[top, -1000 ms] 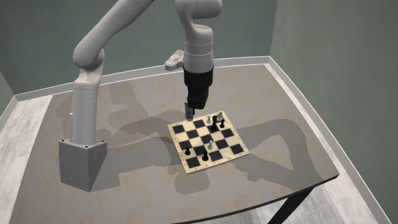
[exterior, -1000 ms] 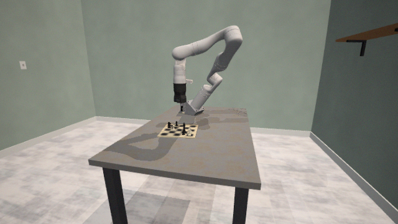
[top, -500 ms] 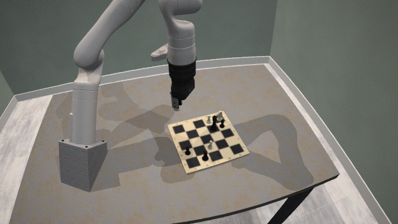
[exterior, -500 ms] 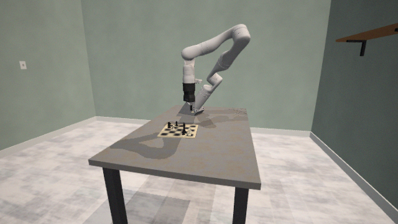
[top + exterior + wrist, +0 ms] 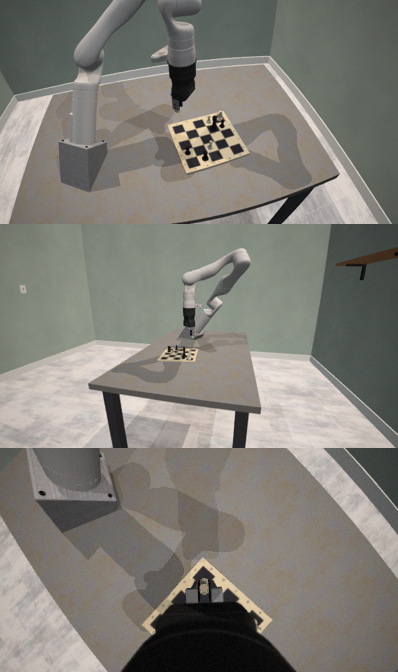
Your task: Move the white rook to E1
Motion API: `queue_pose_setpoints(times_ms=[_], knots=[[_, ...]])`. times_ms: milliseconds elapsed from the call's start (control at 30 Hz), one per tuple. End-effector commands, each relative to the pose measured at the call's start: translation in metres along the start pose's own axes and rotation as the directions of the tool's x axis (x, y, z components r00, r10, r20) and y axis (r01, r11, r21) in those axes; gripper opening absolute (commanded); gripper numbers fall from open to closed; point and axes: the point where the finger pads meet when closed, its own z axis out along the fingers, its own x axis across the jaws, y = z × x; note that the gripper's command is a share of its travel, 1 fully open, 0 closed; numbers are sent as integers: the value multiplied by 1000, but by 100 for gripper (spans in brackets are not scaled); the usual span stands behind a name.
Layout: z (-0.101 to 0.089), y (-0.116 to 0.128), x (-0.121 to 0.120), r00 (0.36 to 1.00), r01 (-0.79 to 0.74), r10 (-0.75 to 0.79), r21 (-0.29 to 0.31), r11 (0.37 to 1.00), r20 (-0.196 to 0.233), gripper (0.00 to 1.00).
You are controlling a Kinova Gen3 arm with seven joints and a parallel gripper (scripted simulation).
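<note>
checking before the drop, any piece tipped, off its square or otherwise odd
None looks toppled. The white piece at the chessboard's far corner stands upright. The gripper holds the white rook in the air above the far left corner.

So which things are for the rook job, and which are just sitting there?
For the job:
- gripper, shut on the rook, up in the air
- white rook
- chessboard

Just sitting there (must stay put):
- tall black piece
- black pawn
- white pawn
- the other small pieces on the board
- table
</note>
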Motion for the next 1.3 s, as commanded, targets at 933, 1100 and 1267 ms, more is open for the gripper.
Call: queue_pose_setpoints(times_ms=[933,1100,1267], knots=[[88,-3,-1,1000,5,-5,8,1000,9,0],[88,-3,-1,1000,5,-5,8,1000,9,0],[88,-3,-1,1000,5,-5,8,1000,9,0]])
